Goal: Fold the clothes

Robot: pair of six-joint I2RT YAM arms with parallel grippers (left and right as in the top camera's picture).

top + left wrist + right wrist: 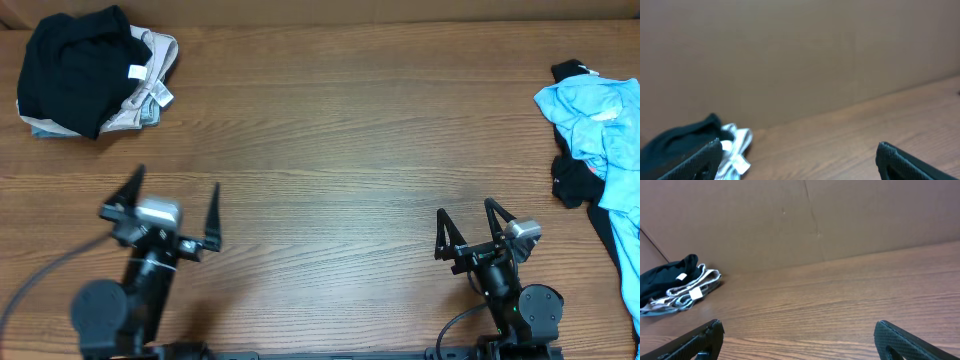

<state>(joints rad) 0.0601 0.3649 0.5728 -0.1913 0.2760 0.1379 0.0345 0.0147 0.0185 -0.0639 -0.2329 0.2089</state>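
Left hand (pixel 177 180) sits at 7 o'clock in the overhead view, by the near edge, with its fingers spread wide and gripping nothing. Right hand (pixel 465 208) is at 5 o'clock, also parted and holding nothing, its gap looking narrower than the left's from above. Both point toward 12 over the wood-grain tabletop (pixel 330 140). Neither hand touches any cloth. Blue pile (pixel 605 115) lies at 3 o'clock against the right edge: crumpled light blue fabric, cut off by the frame, with black cloth (pixel 570 182) showing at its left side and a bit more at its far tip. It is nearer the right hand but still apart from it. Dark pile (pixel 70 65) is at 10 o'clock in the far left corner: a black garment on top of beige and grey pieces, with a white tag showing. It is well apart from both hands. Left wrist view catches it low at 8 o'clock, blurred; right wrist view has it at 9 o'clock. A plain brown wall (pixel 840 220) stands behind the far edge.
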